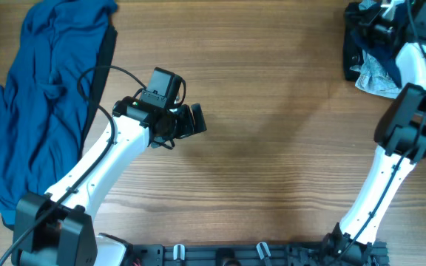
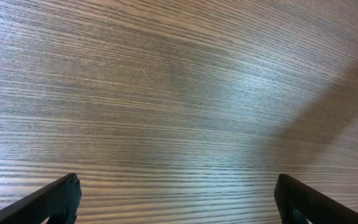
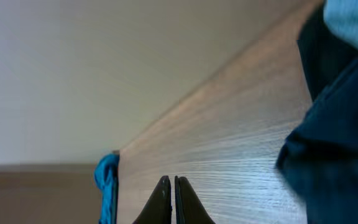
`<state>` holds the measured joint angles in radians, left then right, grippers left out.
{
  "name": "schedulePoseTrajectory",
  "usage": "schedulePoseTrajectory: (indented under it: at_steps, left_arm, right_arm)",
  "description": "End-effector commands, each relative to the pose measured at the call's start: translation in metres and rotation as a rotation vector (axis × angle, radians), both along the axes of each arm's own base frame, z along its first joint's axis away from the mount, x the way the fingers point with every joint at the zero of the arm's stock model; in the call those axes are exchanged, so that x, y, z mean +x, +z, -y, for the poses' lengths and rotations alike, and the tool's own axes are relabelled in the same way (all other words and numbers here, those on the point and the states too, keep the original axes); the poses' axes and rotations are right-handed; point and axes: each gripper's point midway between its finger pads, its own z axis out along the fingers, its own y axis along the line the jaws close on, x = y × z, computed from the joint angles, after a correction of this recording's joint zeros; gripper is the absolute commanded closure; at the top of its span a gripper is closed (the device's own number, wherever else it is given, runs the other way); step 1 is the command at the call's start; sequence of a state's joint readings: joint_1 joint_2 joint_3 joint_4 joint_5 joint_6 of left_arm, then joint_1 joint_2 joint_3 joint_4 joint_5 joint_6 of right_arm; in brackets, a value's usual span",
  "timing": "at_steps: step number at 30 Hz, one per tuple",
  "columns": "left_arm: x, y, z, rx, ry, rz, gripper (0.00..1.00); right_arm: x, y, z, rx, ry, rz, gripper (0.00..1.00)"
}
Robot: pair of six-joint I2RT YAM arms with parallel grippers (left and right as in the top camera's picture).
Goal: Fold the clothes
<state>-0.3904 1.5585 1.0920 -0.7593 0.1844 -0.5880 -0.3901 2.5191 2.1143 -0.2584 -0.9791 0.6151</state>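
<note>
A crumpled blue garment lies at the table's left side, partly over the edge. A pile of dark and pale clothes sits at the far right corner; it shows as dark blue cloth in the right wrist view. My left gripper hangs over bare wood right of the blue garment, its fingers wide open and empty. My right gripper is at the back right by the pile, its fingers shut with nothing between them.
The wooden table stretches between the arms. A black strip borders the blue garment's right side. The blue garment shows far off at the table edge in the right wrist view. A wall lies beyond the table.
</note>
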Motion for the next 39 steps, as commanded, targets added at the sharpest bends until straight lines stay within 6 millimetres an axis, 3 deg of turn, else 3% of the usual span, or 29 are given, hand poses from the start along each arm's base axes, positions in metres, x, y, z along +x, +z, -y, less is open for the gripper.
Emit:
schedulePoseTrajectory:
  at_steps: [1,2,4,7,12,14,16,18,20,23,25,26,28,29,34,39]
  left_arm:
    - [-0.002,0.000,-0.001,-0.006,-0.003,-0.003,0.00]
    - [-0.002,0.000,-0.001,-0.006,-0.003,-0.002,0.00]
    - [-0.002,0.000,-0.001,-0.006,-0.003,-0.002,0.00]
    - [-0.002,0.000,-0.001,-0.006,-0.002,-0.002,0.00]
    - [0.003,0.002,0.001,-0.014,-0.003,0.018,0.00]
    - [0.003,0.002,0.001,-0.015,-0.003,0.019,0.00]
    - [0.003,0.002,0.001,-0.015,-0.003,0.019,0.00]
    - [0.003,0.002,0.001,-0.015,-0.003,0.018,0.00]
    - [0.003,0.002,0.001,-0.015,-0.003,0.018,0.00]
    - [0.003,0.002,0.001,-0.015,-0.003,0.019,0.00]
    - [0.003,0.002,0.001,-0.015,-0.003,0.019,0.00]
    - [0.003,0.002,0.001,-0.015,-0.003,0.018,0.00]
    - [0.004,0.004,0.001,-0.016,-0.008,0.027,0.00]
    - [0.005,0.007,0.002,-0.016,-0.025,0.044,0.00]
    - [0.008,0.034,0.001,-0.023,-0.074,0.150,0.00]
    - [0.016,0.066,-0.020,0.053,-0.013,0.290,0.00]
  right_arm:
    - [-0.026,0.138,0.034,-0.113,-0.046,0.230,0.96]
    - [-0.034,0.147,0.043,-0.115,-0.064,0.226,0.96]
    - [-0.048,0.137,0.064,-0.085,-0.106,0.148,0.96]
    - [-0.072,0.085,0.074,-0.102,-0.083,0.015,0.96]
    - [-0.095,-0.016,0.055,-0.035,-0.030,-0.150,0.96]
    - [-0.100,-0.047,0.047,-0.014,-0.018,-0.166,0.96]
    - [-0.102,-0.057,0.046,-0.013,-0.015,-0.170,0.96]
    - [-0.099,-0.039,0.045,-0.022,0.015,-0.095,0.96]
    - [-0.094,0.000,0.043,-0.024,0.047,0.007,0.96]
    - [-0.096,0.089,0.040,-0.082,0.041,0.145,0.96]
    - [-0.109,0.149,0.033,-0.148,0.029,0.233,0.91]
    - [-0.118,0.174,0.029,-0.180,0.016,0.261,0.80]
    - [-0.139,0.219,0.023,-0.257,-0.043,0.286,0.30]
    - [-0.153,0.237,0.022,-0.298,-0.092,0.277,0.19]
    - [-0.212,0.275,0.015,-0.435,-0.247,0.191,0.14]
    - [-0.291,0.290,-0.029,-0.464,-0.219,0.108,0.14]
